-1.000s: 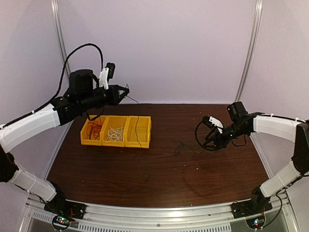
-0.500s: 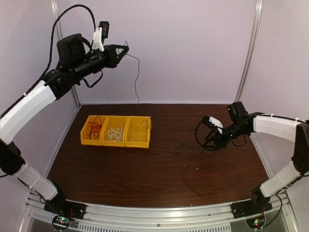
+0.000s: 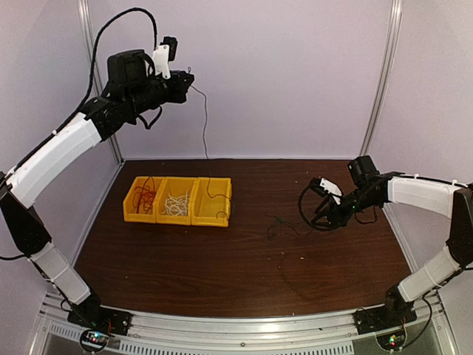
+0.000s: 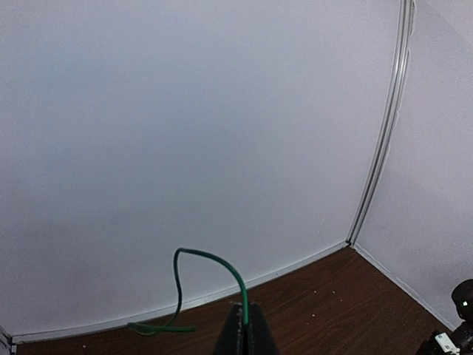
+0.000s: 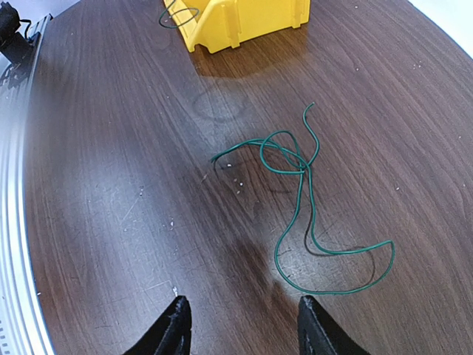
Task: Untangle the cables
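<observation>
My left gripper [image 3: 190,77] is raised high over the table, shut on a thin dark green cable [image 3: 204,126]. In the left wrist view the cable [image 4: 215,262] arcs up out of the closed jaws of the left gripper [image 4: 246,331] and droops to the left. Seen from above, it hangs down towards the right yellow bin [image 3: 222,214]. A second tangle of green cables [image 5: 298,168] lies loose on the brown table [image 3: 280,225]. My right gripper [image 5: 244,331] hovers open just short of it, low over the table at the right [image 3: 319,220], with nothing between its fingers.
Three joined yellow bins stand at the left rear of the table: red wires in the left one [image 3: 143,197], white wires in the middle one [image 3: 176,204]. The pale back wall [image 4: 222,111] is well away from the left gripper. A metal rail [image 5: 15,222] runs along the table's near edge.
The left arm has risen from high over the table to higher still, carrying the green cable up with it. The right arm has not moved.
</observation>
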`<move>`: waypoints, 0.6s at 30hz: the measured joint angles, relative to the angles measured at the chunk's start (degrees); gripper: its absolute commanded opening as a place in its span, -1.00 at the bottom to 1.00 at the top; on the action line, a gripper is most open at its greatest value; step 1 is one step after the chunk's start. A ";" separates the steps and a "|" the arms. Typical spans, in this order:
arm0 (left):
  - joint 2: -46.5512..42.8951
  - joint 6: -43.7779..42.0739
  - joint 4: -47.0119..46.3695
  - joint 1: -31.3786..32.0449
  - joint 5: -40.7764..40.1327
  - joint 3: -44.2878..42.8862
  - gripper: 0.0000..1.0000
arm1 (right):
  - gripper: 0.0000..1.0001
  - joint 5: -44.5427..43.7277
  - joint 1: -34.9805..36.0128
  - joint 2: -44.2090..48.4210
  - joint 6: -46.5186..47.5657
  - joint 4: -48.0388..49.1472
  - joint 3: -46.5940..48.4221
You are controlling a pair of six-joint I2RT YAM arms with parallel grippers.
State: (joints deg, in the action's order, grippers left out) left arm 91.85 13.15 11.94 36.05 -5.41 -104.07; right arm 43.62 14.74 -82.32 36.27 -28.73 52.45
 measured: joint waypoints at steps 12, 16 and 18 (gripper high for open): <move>0.26 0.81 -0.70 -5.20 0.96 2.93 -1.00 | -0.01 -0.11 0.00 -0.98 0.04 -0.02 0.00; 2.56 2.03 -2.45 -6.12 5.38 6.82 -1.00 | -0.01 -0.22 0.00 -0.98 0.15 -0.02 0.00; 3.85 2.64 -2.89 -6.10 7.78 8.00 -1.00 | -0.01 -0.24 0.00 -1.01 0.28 0.00 0.00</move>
State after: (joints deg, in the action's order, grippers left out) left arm 95.70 15.79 9.06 29.95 2.37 -96.07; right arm 43.38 14.74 -83.33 36.56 -28.73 52.45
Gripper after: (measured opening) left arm 0.009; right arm 0.495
